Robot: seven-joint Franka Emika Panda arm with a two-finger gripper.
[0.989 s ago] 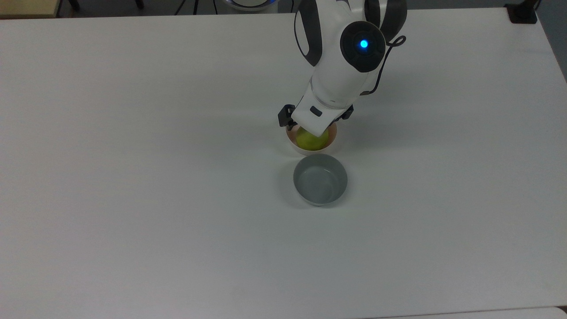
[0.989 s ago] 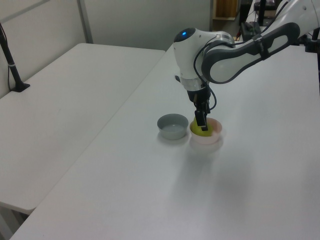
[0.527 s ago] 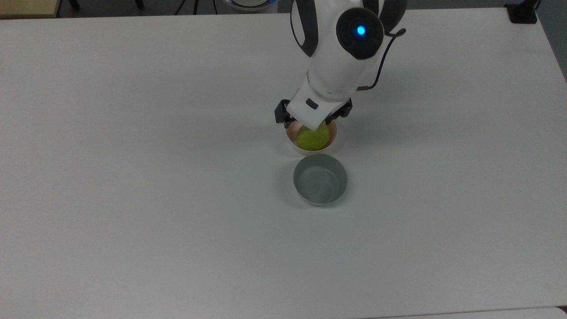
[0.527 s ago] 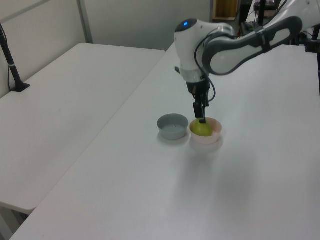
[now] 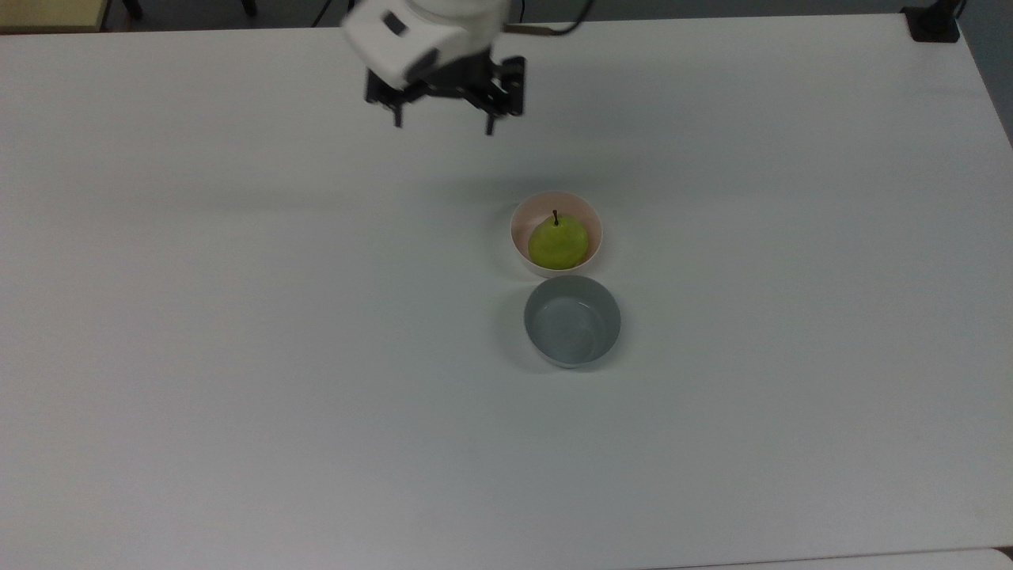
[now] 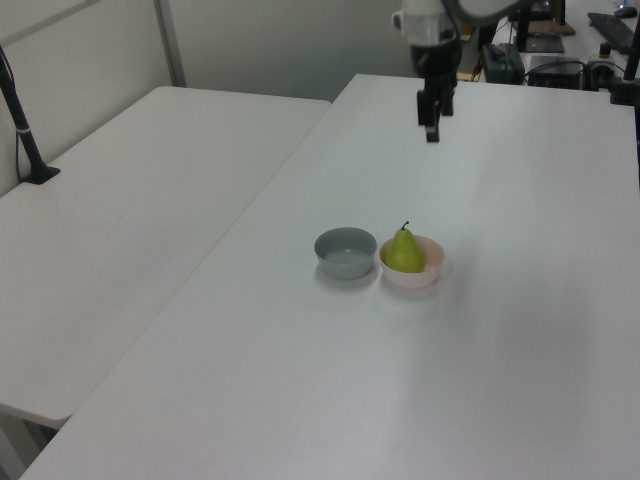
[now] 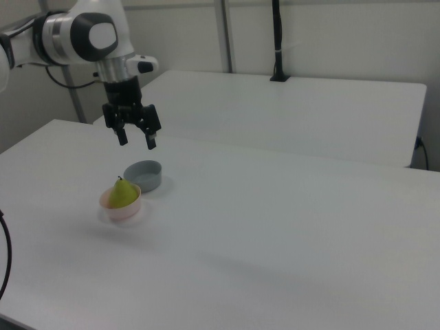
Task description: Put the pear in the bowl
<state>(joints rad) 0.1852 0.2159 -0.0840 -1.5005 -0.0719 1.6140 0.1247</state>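
Pear (image 5: pixel 559 244) sits upright in the pink bowl (image 5: pixel 524 215), stem up!
Gripper (image 5: pixel 444 120) hangs high with fingers spread wide and empty, near the table's (image 5: pixel 237 356) far edge in the top view, well apart from the fruit. Grey bowl (image 5: pixel 572 321) is just beside the pink one, toward the near edge.

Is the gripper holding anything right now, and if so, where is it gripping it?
Nothing is held. The gripper is open and empty above the table, while the pear sits upright in the pink bowl.

white table (image 6: pixel 300 380) | second white table (image 6: pixel 130 200) | pale wall (image 7: pixel 330 34)
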